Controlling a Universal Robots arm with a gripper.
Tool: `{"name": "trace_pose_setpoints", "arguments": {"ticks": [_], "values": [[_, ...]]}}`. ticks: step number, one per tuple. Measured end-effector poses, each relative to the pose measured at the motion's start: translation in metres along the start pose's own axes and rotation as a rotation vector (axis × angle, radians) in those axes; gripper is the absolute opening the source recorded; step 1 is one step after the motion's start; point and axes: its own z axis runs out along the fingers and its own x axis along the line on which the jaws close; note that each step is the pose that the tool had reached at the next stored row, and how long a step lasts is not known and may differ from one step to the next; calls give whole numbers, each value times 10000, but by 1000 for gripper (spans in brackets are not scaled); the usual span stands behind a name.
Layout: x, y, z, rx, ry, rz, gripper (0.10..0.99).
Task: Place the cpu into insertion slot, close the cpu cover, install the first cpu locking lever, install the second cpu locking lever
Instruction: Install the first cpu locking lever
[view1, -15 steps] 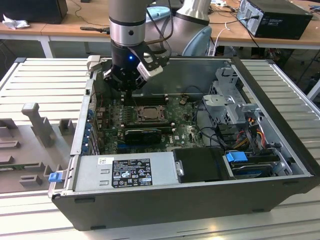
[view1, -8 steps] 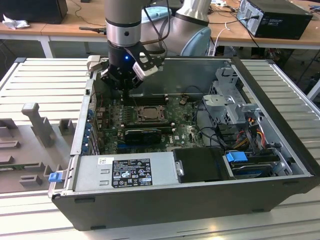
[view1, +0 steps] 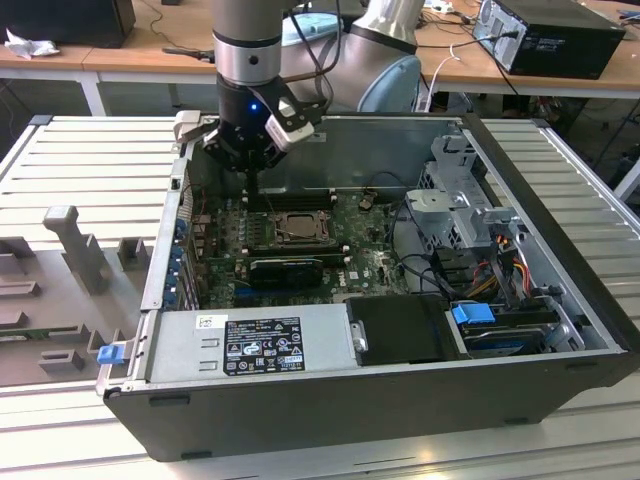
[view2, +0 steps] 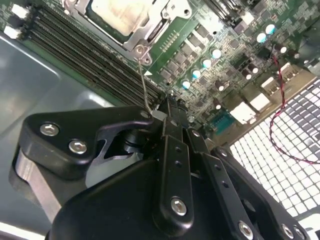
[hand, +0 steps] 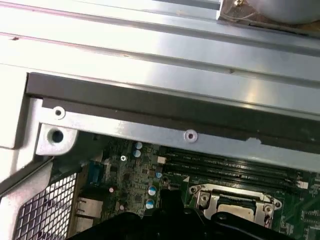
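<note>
The cpu (view2: 116, 14) is a flat square chip with a pale silver-grey top; it lies level inside the insertion slot (view1: 299, 228), seated in its centre; the insertion slot is a dark square socket with a silvery rim, set into the green board; the cpu cover (view2: 152, 31), a thin silvery frame with a large square window, lies down flat over the insertion slot, its window framing the cpu; in the first wrist view the cpu cover (hand: 210, 196) likewise rings the slot

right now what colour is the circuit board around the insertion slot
Green, best seen in the second wrist view: the circuit board beside the insertion slot.
</note>
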Motion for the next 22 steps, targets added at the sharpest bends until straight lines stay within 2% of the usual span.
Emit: {"name": "trace_pose_setpoints", "arguments": {"ticks": [5, 19, 22], "values": [[-142, -21, -3, 0, 0, 27, 106], [-279, -43, -6, 0, -1, 29, 106], [-332, -52, -7, 0, 0, 28, 106]]}}
